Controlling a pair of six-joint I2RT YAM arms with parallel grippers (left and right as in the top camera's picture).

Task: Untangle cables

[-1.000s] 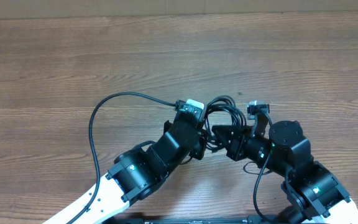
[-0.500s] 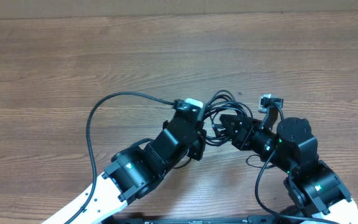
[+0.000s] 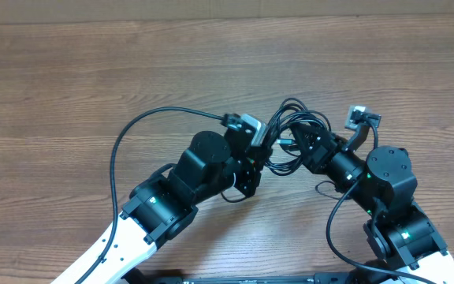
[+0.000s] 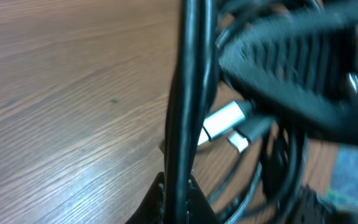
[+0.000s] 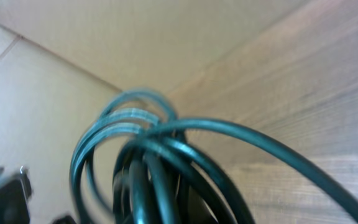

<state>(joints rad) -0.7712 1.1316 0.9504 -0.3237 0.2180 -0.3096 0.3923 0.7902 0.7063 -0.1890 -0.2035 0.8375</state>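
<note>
we see the two arms meeting near the middle of the wooden worktop, wrists angled toward each other. between them sits the tangle of cables, a knot of thin black loops bunched above and between the two tools, with one loop bulging out toward the far edge.

our left tool reaches in from the lower left. in the left wrist view its fingers are together at the bottom edge, clamped on a black strand that runs straight up from them through the picture. just right of that strand two silver plug ends lie side by side, tilted, with more black loops curving below them. a ribbed finger of the other arm fills the upper right of that view, very near and blurred.

our right tool comes in from the lower right and is closed on the right side of the same bundle. in the right wrist view several loops crowd the lens, too close and blurred for us to count strands, and one loop sweeps out over the wood grain to the right.

a thicker cord arcs wide to the left of the left arm.
</note>
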